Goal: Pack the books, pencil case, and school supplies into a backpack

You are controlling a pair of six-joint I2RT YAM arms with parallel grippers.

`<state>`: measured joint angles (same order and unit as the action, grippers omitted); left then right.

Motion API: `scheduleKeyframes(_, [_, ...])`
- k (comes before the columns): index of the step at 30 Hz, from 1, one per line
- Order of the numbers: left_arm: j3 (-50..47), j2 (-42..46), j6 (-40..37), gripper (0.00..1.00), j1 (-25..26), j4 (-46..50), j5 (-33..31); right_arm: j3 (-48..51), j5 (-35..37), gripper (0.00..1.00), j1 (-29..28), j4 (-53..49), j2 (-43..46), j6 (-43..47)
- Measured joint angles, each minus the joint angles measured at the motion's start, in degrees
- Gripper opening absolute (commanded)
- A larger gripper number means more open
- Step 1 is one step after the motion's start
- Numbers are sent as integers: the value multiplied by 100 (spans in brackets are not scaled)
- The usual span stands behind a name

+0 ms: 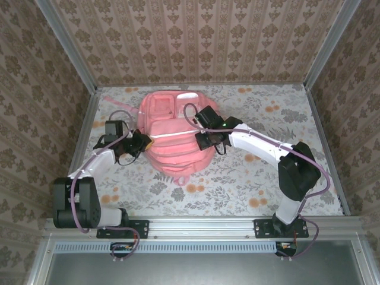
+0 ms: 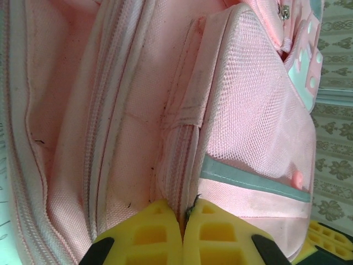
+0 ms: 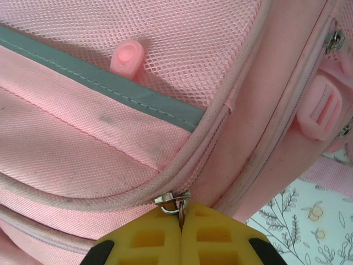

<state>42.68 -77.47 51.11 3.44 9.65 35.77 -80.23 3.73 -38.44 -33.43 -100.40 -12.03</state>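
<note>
The pink backpack (image 1: 173,155) lies flat in the middle of the table, its pale reflective stripe (image 1: 172,135) running across it. At its left side my left gripper (image 1: 142,141) is shut on a seam of the backpack (image 2: 253,110), and the yellow fingertips (image 2: 157,232) pinch the striped zipper tape beside the mesh pocket. On the right side my right gripper (image 1: 202,140) is shut on a metal zipper pull (image 3: 173,199) of the backpack (image 3: 83,138), just below the grey stripe (image 3: 110,83). The books, pencil case and school supplies are out of view.
A floral cloth (image 1: 267,178) covers the table, with free room right of the backpack and in front of it. A thin pink strap (image 1: 114,101) trails off at the back left. Patterned walls and metal posts (image 1: 89,127) close in the sides.
</note>
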Motion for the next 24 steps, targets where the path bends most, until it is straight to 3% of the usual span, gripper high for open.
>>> scheduleKeyframes(11, [212,-234,-549,0,-195,341,120,-319,-588,0,153,-181,-131,1231])
scheduleKeyframes(12, [221,-234,-588,3,-214,374,127,-330,-776,0,188,-208,-149,1316])
scheduleKeyframes(15, [289,-229,-713,42,-354,535,125,-326,-1443,0,203,-236,-162,1491])
scheduleKeyframes(16, [302,-212,-743,51,-435,588,55,-315,-1635,0,184,-223,-160,1513])
scheduleKeyframes(19, [308,-46,-774,60,-737,852,-157,-269,-1993,0,39,-122,-162,1471])
scheduleKeyframes(24, [297,562,-662,64,-879,1182,-323,-306,-2514,0,-221,232,-328,1010])
